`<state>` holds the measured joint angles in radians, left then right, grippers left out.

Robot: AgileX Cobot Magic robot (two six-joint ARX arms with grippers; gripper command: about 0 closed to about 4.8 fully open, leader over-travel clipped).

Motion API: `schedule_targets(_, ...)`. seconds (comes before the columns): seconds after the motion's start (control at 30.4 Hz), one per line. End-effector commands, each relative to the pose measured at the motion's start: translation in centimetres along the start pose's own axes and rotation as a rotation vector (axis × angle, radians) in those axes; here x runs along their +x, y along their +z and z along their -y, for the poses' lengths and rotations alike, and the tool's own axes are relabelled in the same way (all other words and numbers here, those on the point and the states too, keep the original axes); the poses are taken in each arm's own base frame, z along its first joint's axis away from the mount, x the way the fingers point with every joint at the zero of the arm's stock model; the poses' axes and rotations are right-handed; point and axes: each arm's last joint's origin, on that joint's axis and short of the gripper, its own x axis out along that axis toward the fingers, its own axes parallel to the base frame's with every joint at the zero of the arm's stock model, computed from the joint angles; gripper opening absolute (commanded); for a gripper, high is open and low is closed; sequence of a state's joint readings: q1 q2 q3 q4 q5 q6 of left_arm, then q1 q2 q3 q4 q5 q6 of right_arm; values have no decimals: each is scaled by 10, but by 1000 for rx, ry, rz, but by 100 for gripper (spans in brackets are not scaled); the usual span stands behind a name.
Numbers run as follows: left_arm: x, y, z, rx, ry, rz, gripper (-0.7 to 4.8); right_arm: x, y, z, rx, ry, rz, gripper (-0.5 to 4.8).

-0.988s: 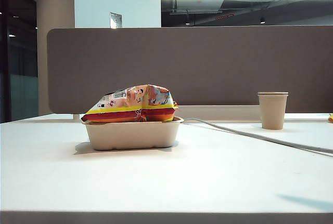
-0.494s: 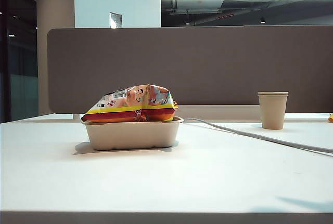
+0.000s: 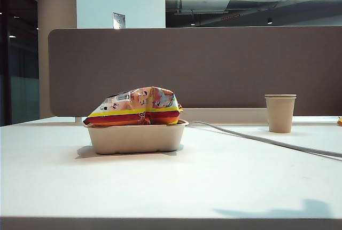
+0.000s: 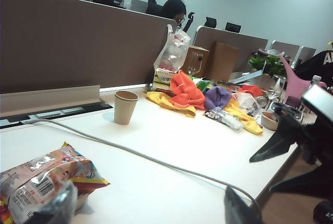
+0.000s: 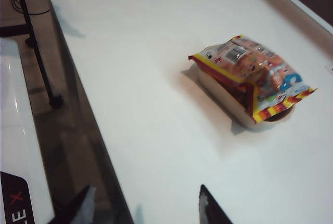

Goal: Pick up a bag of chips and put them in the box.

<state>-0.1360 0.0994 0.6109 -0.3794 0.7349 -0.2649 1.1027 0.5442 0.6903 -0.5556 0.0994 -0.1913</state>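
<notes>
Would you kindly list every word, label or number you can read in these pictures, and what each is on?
"LE" and a red "X": on a dark panel beside the table, cut off by the frame edge.
Bag of chips: barcode and print too blurred to read.
Box, paper cup: no text.

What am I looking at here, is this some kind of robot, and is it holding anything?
Yes. It is a robot with two arms, each ending in two-finger jaws, with a small camera on each wrist. One picture comes from a fixed camera facing the table; neither arm appears in it. It shows the bag of chips resting in the box, with a paper cup and a cable to the right.

The other two pictures come from the wrist cameras. The left gripper is near the bag; beyond the cup lies a pile of clutter. The right gripper looks down at the bag and box from over the table's edge. Both sets of jaws stand apart and hold nothing.
</notes>
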Motion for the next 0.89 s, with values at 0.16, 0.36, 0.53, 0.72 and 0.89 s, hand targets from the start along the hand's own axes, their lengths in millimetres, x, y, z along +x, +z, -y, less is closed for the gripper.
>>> schedule_targets(0.16,2,-4,-2,6,-5,-7,371,18,-11,-5,-15,40,24,221)
schedule_targets(0.36,2,-5,-3,1,-9,-13,371,28,-22,-9,-24,63,-24,174)
schedule_targets(0.53,2,-7,-4,6,-5,-26,371,34,-36,-13,-24,91,-69,105)
schedule_targets(0.72,4,-12,-6,-11,3,-49,367,42,-52,-14,-51,56,-115,103)
schedule_targets(0.89,5,-16,-9,-27,6,-63,366,50,-62,-12,65,-38,-85,103)
